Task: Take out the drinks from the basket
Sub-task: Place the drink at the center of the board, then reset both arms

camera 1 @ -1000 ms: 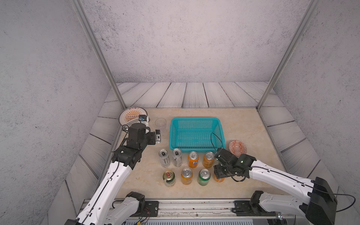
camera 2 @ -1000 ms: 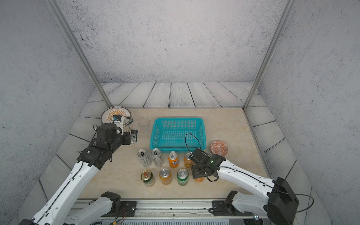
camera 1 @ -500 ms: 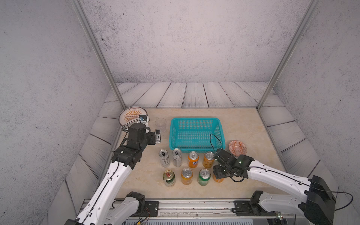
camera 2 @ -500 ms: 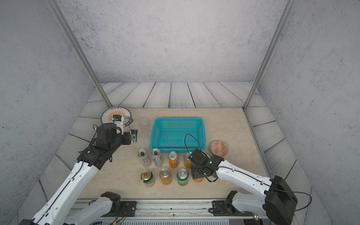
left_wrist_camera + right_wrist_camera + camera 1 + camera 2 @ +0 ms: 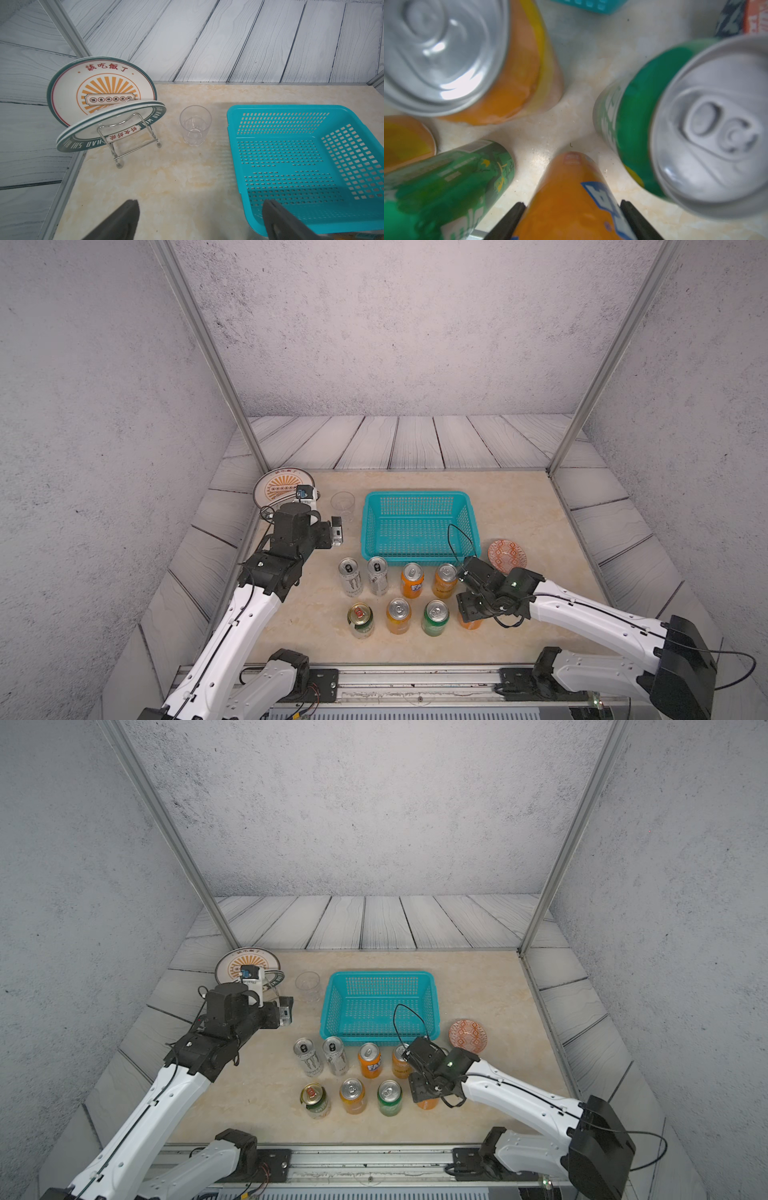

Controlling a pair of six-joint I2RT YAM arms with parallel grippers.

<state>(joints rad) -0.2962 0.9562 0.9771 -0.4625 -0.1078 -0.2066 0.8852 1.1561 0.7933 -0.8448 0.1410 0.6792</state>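
Right tool (image 5: 572,204) clasps orange can (image 5: 564,180), upright on worktop (image 5: 519,510); basket (image 5: 415,493) empty. Release gently, lift straight, avoid green can (image 5: 435,616). Left tool (image 5: 200,202) spread, empty.

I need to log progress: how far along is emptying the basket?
Done: the basket looks empty, and cans stand in two rows on the table before it. In hand: the right gripper flanks an orange can standing on the table; grip unclear. Remaining: letting go and withdrawing. The left gripper is open, empty.

Glossy metal cans (image 5: 413,581), matt plastic basket (image 5: 415,493).
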